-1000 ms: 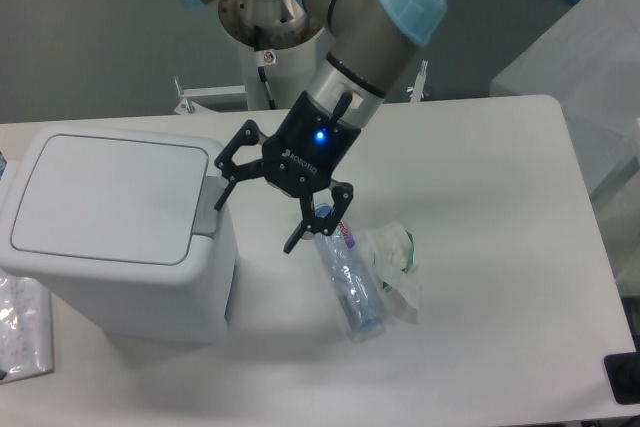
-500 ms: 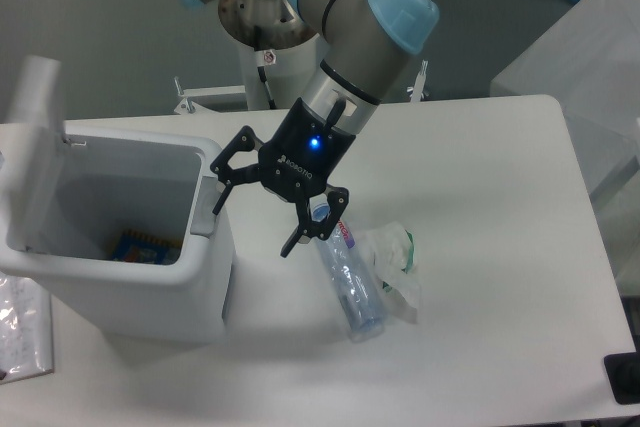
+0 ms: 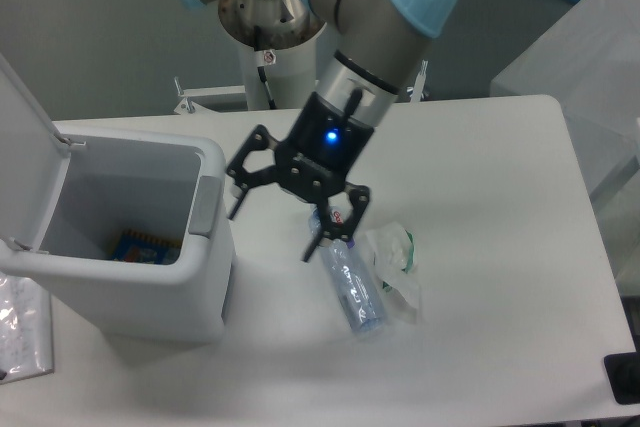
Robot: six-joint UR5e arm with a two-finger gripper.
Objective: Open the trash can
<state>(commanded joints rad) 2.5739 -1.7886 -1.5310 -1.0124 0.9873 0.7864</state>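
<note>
The white trash can (image 3: 150, 302) stands at the table's left with its lid (image 3: 25, 137) swung up and back, so the inside shows. A blue packet (image 3: 140, 246) lies at its bottom. The grey push-button latch (image 3: 204, 206) sits on the right rim. My gripper (image 3: 273, 224) hangs open just right of the latch, a small gap between its left finger and the bin. Nothing is between its fingers.
A clear plastic bottle (image 3: 350, 282) lies on the table under the gripper's right finger, beside a crumpled white and green wrapper (image 3: 395, 252). A clear bag (image 3: 22, 322) lies at the bin's left front. A grey box (image 3: 570, 57) stands at the right.
The lid went from closed to fully up and back. My gripper has barely moved, staying open.
</note>
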